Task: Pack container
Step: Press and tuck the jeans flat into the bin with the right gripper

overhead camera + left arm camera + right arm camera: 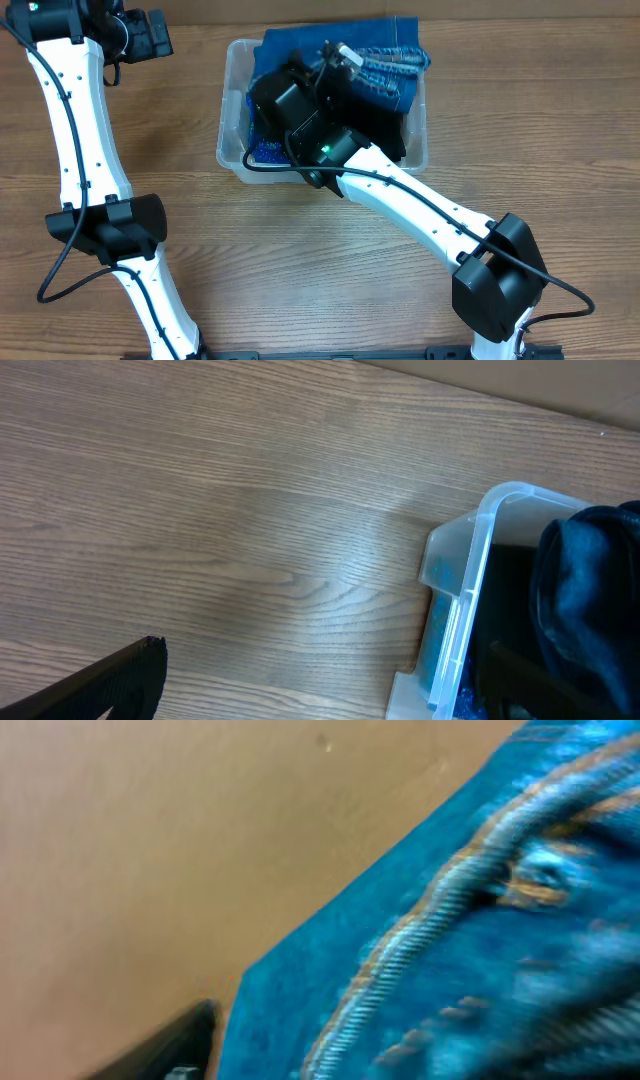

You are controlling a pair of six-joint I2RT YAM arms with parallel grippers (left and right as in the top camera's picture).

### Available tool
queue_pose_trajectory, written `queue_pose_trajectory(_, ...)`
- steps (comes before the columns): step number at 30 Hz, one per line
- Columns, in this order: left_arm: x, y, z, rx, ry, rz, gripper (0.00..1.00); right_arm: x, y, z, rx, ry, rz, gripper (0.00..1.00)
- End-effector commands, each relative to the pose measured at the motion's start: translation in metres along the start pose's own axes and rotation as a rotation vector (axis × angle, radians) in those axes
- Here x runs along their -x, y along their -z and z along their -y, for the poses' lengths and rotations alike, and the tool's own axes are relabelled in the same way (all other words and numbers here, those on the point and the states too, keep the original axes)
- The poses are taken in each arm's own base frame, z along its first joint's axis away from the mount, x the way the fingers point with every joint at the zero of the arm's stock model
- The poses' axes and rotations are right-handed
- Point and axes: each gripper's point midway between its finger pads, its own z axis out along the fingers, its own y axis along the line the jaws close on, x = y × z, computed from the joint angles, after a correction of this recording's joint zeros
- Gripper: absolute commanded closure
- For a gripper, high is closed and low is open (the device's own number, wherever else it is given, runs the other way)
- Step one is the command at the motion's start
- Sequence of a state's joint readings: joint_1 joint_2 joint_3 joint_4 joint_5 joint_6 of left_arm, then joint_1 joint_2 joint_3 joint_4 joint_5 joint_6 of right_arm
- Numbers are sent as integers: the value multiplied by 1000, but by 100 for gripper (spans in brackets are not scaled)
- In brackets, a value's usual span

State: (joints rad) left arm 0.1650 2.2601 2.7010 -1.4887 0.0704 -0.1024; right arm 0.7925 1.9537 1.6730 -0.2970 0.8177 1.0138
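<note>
Right arm [420,205]: white links; comes in from the near-right of the container and crosses its near rim.
Tabletop [200,220]: wood grain; carries the container.
Left arm [85,150]: white links; runs up the left side, well apart from the container.
Container [232,110]: clear tub with rounded corners, upright on the tabletop.
Right pincer [290,95]: up above the container, over its left half, near the cloth. Its wrist view shows blurred blue fabric with a stitched seam, a plain tan surface and one dark finger at the lower left. It is partly spread, not pinching.
Blue speckled item [265,150]: in the container's near-left corner, under the arm; too unclear to name.
Denim [385,75]: fills the container; a lighter waistband lies toward its far-right corner and a dark fold hangs over its far rim.
Left pincer [150,40]: beyond the container's far-left corner, apart from it. It is spread, with a dark finger at each lower corner of its wrist view, bare tabletop between them, nothing held.
</note>
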Motion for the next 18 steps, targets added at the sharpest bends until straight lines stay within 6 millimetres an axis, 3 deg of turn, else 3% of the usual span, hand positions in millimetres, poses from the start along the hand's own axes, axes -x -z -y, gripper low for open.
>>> queue_pose_trajectory(1,2,2,2,-7,7,9,0,5,11,-30,94,-44,-54,20)
queue_pose_trajectory(4,2,2,2,-7,7,9,0,-3,25,-41,124,-37,-74,18)
queue_pose_trajectory(8,2,2,2,-7,7,9,0,-2,64,-65,206,13,-90,17)
queue_pose_trajectory(10,2,2,2,-7,7,9,0,10,84,-72,234,30,-93,14)
queue_pose_trajectory(14,2,2,2,-7,7,9,0,40,106,-69,239,52,-86,12)
queue_pose_trajectory(18,2,2,2,-7,7,9,0,58,120,-65,249,248,-65,13)
